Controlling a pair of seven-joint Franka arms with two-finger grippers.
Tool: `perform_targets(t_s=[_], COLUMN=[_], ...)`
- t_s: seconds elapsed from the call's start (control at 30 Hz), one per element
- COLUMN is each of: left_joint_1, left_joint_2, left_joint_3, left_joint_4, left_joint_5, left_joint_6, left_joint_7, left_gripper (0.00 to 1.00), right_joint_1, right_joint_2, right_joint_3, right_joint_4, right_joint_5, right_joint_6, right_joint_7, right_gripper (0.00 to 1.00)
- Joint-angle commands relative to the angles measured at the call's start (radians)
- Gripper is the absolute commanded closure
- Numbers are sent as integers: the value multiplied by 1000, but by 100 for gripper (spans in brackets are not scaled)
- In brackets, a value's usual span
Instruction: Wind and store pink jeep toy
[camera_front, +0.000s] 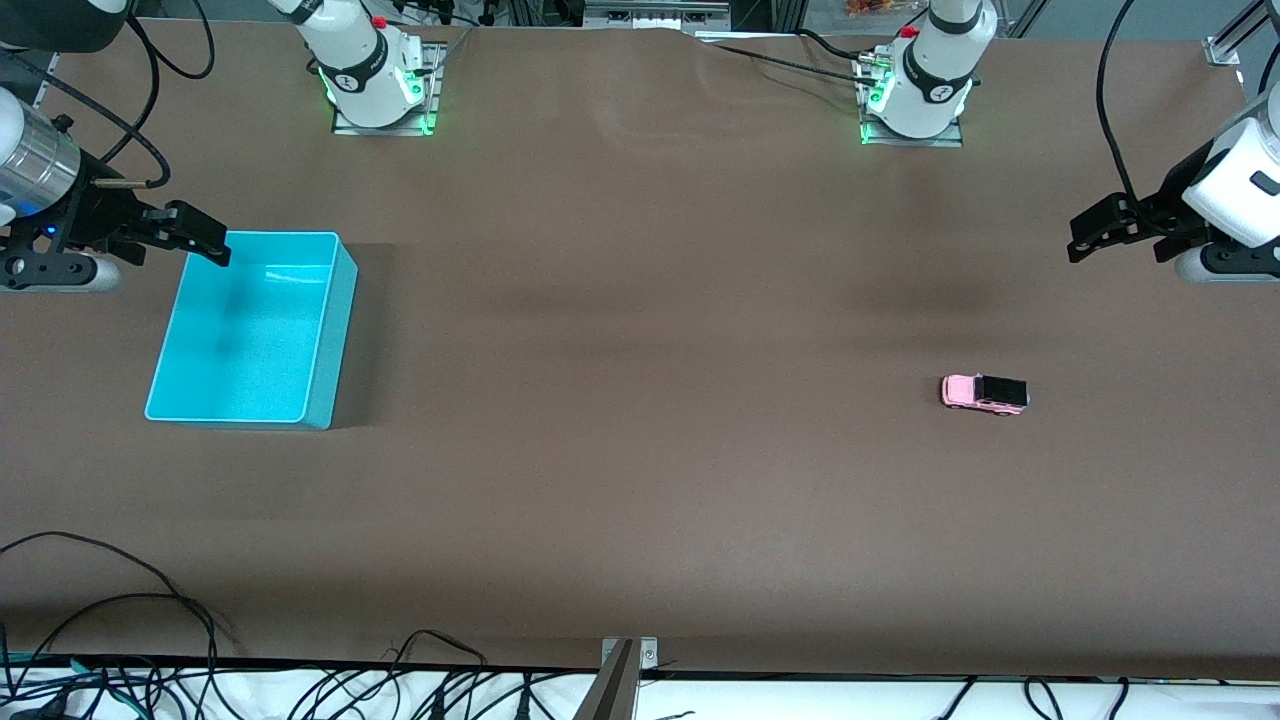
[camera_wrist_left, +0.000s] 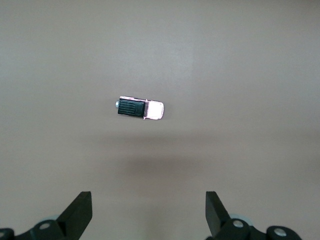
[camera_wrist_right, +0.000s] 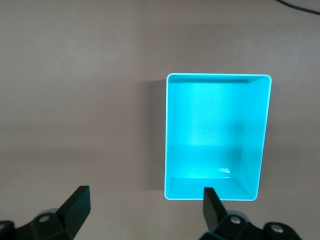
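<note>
Currently pink jeep toy (camera_front: 984, 393) upright on the brown bench (camera_front: 640, 450) toward the left arm's end, left end effector (camera_front: 1090, 232) raised above it with fingers apart, right end effector (camera_front: 200, 238) also spread, hovering over the turquoise bin (camera_front: 330, 330).

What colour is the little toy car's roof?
Black, on the light-pink jeep toy; it shows best in the left wrist view.

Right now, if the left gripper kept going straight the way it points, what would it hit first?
Probably bare table. The left gripper, open, looks down on the brown table top, and the pink jeep toy lies ahead of its fingertips, not between them. Depth is hard to judge.
</note>
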Motion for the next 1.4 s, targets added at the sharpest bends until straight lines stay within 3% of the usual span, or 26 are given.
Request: perform_targets(t_s=[0.0,1.37], left_joint_1=[1,3], left_joint_2=[-15,-12], left_joint_3=[0,2], left_joint_4=[-6,-6], left_joint_5=[-19,-19], left_joint_6=[-13,-31], left_joint_7=[31,26], left_gripper=[0,0], right_joint_1=[3,-2], right_joint_2=[0,1], right_joint_3=[-4,-7], right_joint_4=[22,19], right_joint_5=[-9,-3], right_joint_6=[-24,-26], right_joint_7=[-3,-3], right_gripper=[0,0])
